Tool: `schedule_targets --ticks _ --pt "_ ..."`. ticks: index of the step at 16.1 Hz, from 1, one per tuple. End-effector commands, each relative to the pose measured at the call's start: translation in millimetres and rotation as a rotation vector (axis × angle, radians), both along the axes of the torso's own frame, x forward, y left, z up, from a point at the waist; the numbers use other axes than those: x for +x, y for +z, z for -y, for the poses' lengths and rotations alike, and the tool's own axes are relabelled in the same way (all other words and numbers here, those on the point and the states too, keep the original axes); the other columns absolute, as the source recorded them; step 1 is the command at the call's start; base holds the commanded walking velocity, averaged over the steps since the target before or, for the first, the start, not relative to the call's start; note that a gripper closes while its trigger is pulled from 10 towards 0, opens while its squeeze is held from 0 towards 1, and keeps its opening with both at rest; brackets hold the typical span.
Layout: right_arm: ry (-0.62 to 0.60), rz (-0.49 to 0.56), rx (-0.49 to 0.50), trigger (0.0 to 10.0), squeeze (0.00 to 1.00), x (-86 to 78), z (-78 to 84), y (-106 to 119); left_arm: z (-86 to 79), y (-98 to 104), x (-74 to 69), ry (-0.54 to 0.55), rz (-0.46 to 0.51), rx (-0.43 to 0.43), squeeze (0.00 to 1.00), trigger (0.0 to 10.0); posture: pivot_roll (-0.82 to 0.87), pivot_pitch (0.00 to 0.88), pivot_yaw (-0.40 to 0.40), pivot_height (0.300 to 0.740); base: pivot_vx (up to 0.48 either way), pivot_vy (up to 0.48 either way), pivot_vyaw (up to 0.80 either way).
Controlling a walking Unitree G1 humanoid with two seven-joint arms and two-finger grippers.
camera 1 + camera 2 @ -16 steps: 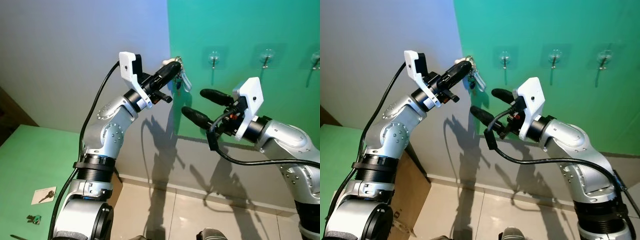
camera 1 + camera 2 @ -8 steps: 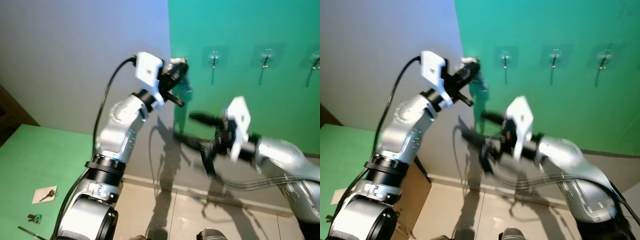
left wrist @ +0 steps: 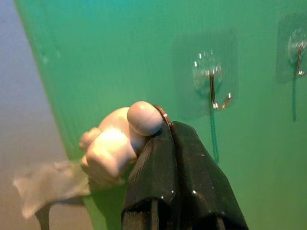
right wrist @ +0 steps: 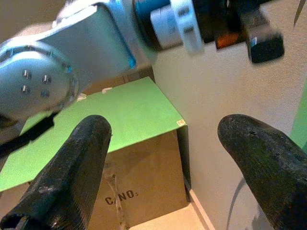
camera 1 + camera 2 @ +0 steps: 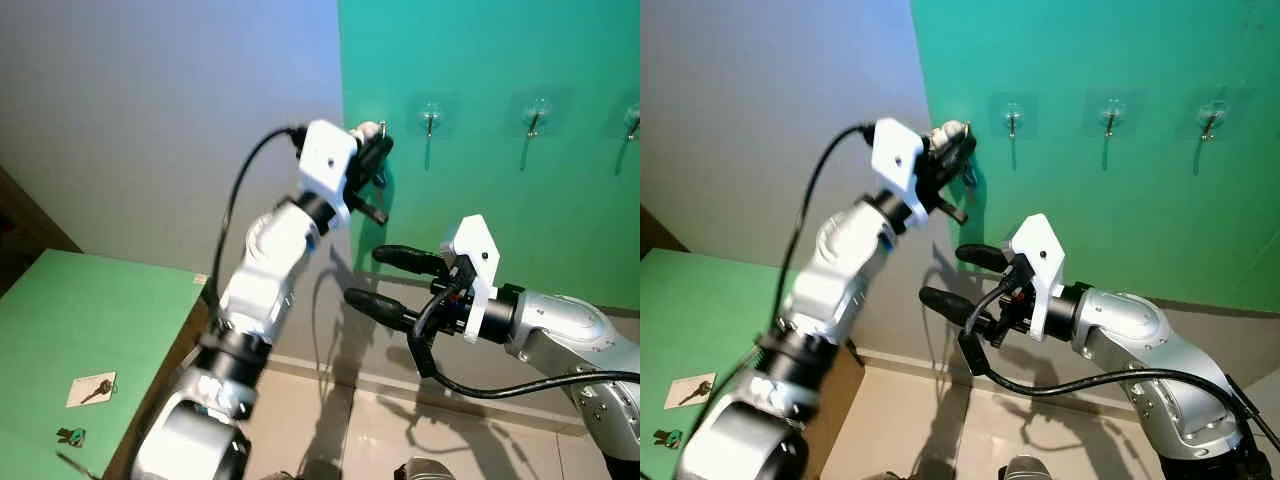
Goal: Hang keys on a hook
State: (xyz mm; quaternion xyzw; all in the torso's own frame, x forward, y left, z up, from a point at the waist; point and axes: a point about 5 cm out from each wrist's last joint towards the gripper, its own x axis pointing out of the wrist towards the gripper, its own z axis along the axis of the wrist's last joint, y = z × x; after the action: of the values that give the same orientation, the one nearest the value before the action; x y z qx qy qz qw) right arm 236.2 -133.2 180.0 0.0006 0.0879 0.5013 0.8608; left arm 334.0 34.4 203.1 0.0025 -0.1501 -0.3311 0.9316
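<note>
Your keys (image 3: pixel 120 143) sat high against the green wall (image 5: pixel 500 60), pinched at their ring between the closed fingers of the left end effector (image 3: pixel 173 139). In the left wrist view a pale, rounded fob bulged out beside the black fingertips, with a thin metal ring curving over it, and a blurred pale piece trailed off to one side. The bunch was not on any hook: the nearest clear adhesive hook (image 3: pixel 213 88) stood apart from it on the wall, its metal prong bare, and another hook (image 3: pixel 297 52) showed farther along.

From the head cameras you could see the left arm (image 5: pixel 270 270) stretched up and across, so the left end effector (image 5: pixel 374 160) rested near the seam where the grey wall (image 5: pixel 150 100) met the green one, just to the robot's left of the first hook (image 5: pixel 429 117). Two more hooks (image 5: pixel 537 115) followed in a row to the right, all at about the same height.

Your right end effector (image 5: pixel 385 275) hung lower, below the hooks and in front of the wall, with its two black fingers spread wide and holding nothing. In the right wrist view a cardboard box (image 4: pixel 144 187) showed between those fingers, under a green tabletop (image 4: pixel 110 120).

On that green tabletop (image 5: pixel 80 330), well apart from the arms, lay a small white card with a key on it (image 5: pixel 90 389) and a small green item (image 5: pixel 68 435) just beside it.
</note>
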Motion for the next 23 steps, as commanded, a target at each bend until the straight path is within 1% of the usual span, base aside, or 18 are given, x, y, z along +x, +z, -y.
schedule_targets --ticks 1,3,5,6,7,9,10,11,13,14,15,16,18,19,20,21,22,23 --pt "0.023 0.005 0.0 10.0 0.0 -4.1 -2.6 2 -3.0 3 -1.7 0.042 0.038 0.006 0.0 0.0 -0.33 0.018 0.149 0.736 0.0 0.0 0.0" --pt "0.024 -0.005 0.0 10.0 0.0 -3.8 -2.7 0 -0.4 0 -7.8 0.095 0.089 0.025 0.0 0.0 -0.32 0.022 0.142 0.736 0.0 0.0 0.0" --pt "0.028 -0.011 -0.001 10.0 0.0 -3.7 -2.8 -1 4.0 -6 -15.3 0.126 0.091 0.038 0.0 0.0 -0.32 0.032 0.139 0.736 0.0 0.0 0.0" --pt "0.028 -0.013 -0.001 10.0 0.0 -3.5 -2.7 -1 3.4 -8 -16.5 0.149 0.085 0.041 0.0 0.0 -0.31 0.035 0.138 0.736 0.0 0.0 0.0" --pt "0.028 -0.017 -0.002 10.0 0.0 -3.1 -2.4 -2 -1.5 -16 -16.6 0.23 0.049 0.036 0.0 0.0 -0.31 0.04 0.134 0.736 0.0 0.0 0.0" --pt "0.029 -0.026 -0.004 10.0 0.0 -2.7 -2.4 -4 -11.9 -30 -14.9 0.326 -0.027 0.014 0.0 0.0 -0.31 0.045 0.13 0.736 0.0 0.0 0.0" --pt "0.027 -0.032 -0.004 10.0 0.0 -2.4 -2.1 -5 -18.1 -34 -12.9 0.361 -0.032 0.024 0.0 0.0 -0.3 0.047 0.128 0.736 0.0 0.0 0.0" --pt "0.026 -0.038 -0.005 10.0 0.0 -2.3 -1.6 -7 -23.5 -33 -9.3 0.383 -0.02 0.043 0.0 0.0 -0.3 0.046 0.126 0.736 0.0 0.0 0.0" --pt "0.027 -0.039 -0.006 10.0 0.0 -1.0 -1.5 -7 -25.2 -24 -5.3 0.394 0.04 0.081 0.0 0.0 -0.3 0.039 0.127 0.736 0.0 0.0 0.0" --pt "0.027 -0.039 -0.007 10.0 0.0 -0.4 -1.8 -7 -21.9 -19 -4.3 0.384 0.067 0.095 0.0 0.0 -0.3 0.037 0.128 0.736 0.0 0.0 0.0" --pt "0.026 -0.036 -0.006 10.0 0.0 0.5 -2.3 -8 -14.5 -15 -5.1 0.352 0.082 0.086 0.0 0.0 -0.31 0.033 0.132 0.736 0.0 0.0 0.0" --pt "0.024 -0.034 -0.005 10.0 0.0 0.9 -2.8 -8 -7.8 -14 -7.3 0.317 0.08 0.075 0.0 0.0 -0.31 0.032 0.136 0.736 0.0 0.0 0.0" --pt "0.02 -0.035 -0.002 10.0 0.0 0.9 -3.1 -9 2.1 -17 -11.3 0.206 -0.029 -0.032 0.0 0.0 -0.31 0.032 0.141 0.736 0.0 0.0 0.0" --pt "0.018 -0.037 -0.001 10.0 0.0 0.8 -3.1 -9 -0.5 -19 -10.4 0.195 -0.075 -0.073 0.0 0.0 -0.31 0.032 0.142 0.736 0.0 0.0 0.0" --pt "0.017 -0.041 0.003 10.0 0.0 0.6 -3.1 -11 -8.1 -20 -8.1 0.2 -0.111 -0.105 0.0 0.0 -0.31 0.032 0.143 0.736 0.0 0.0 0.0" --pt "0.016 -0.046 0.005 10.0 0.0 0.4 -3.3 -12 -18.0 -18 -5.7 0.224 -0.094 -0.09 0.0 0.0 -0.3 0.032 0.142 0.736 0.0 0.0 0.0" --pt "0.017 -0.05 0.006 10.0 0.0 0.5 -3.3 -14 -20.4 -15 -6.5 0.233 -0.052 -0.056 0.0 0.0 -0.3 0.031 0.14 0.736 0.0 0.0 0.0" --pt "0.016 -0.051 0.006 10.0 0.0 1.3 -3.1 -14 -19.2 -13 -7.3 0.233 -0.031 -0.039 0.0 0.0 -0.29 0.029 0.137 0.736 0.0 0.0 0.0"
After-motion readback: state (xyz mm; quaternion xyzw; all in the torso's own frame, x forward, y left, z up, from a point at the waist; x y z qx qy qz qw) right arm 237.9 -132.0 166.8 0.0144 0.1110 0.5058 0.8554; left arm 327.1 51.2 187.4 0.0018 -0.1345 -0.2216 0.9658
